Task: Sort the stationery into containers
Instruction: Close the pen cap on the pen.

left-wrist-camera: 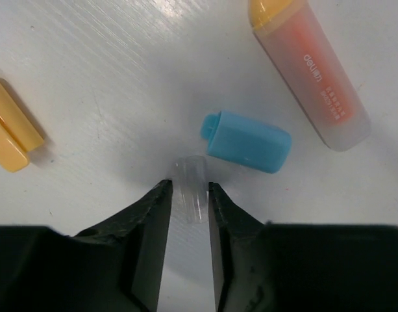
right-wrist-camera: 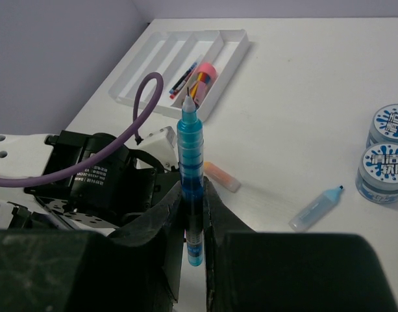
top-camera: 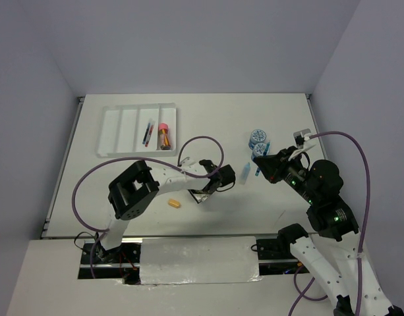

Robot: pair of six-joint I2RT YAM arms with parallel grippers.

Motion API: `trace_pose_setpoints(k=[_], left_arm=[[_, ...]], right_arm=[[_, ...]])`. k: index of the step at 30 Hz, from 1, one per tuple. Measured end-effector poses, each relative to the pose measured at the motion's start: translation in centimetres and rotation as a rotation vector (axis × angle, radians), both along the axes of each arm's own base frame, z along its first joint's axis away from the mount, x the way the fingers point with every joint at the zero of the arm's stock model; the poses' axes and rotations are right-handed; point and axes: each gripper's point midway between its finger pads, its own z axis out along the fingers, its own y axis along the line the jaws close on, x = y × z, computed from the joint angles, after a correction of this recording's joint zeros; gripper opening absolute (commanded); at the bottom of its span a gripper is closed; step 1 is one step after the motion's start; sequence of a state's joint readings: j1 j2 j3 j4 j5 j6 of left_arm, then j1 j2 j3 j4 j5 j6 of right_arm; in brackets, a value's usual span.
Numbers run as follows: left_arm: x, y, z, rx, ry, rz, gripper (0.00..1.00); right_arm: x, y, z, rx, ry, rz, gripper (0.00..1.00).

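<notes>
At the far left of the bench, the white four-compartment tray is set with its compartments running away from the arms. Thin pens are laid lengthwise in the third compartment, a pink-capped orange piece in the fourth. An orange cap is found nearer the arms. The left end effector is closing on a clear cap, its long axis along the fingers, just beside a blue cap. The right end effector is clamped on a blue pen, seen upright in the wrist view, tip uppermost.
</notes>
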State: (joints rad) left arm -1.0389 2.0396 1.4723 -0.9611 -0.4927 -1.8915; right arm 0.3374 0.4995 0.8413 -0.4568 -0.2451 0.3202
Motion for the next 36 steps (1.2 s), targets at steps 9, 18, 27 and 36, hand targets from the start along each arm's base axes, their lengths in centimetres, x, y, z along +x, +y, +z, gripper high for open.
trace_pose_setpoints(k=[9, 18, 27, 36], left_arm=[[-0.3, 0.4, -0.2, 0.008, 0.015, -0.01, 0.03], [-2.1, 1.5, 0.0, -0.046, -0.016, -0.072, 0.0], [-2.5, 4.9, 4.9, -0.033, -0.179, -0.227, 0.0], [-1.4, 7.1, 9.9, -0.027, -0.327, -0.203, 0.0]], right_arm=[[-0.1, 0.1, 0.0, 0.002, 0.0, 0.01, 0.0], [-0.2, 2.5, -2.0, 0.011, 0.039, 0.148, 0.0], [-1.3, 7.4, -11.9, 0.047, 0.31, 0.375, 0.0], [-5.1, 13.2, -15.4, 0.074, 0.389, 0.582, 0.0]])
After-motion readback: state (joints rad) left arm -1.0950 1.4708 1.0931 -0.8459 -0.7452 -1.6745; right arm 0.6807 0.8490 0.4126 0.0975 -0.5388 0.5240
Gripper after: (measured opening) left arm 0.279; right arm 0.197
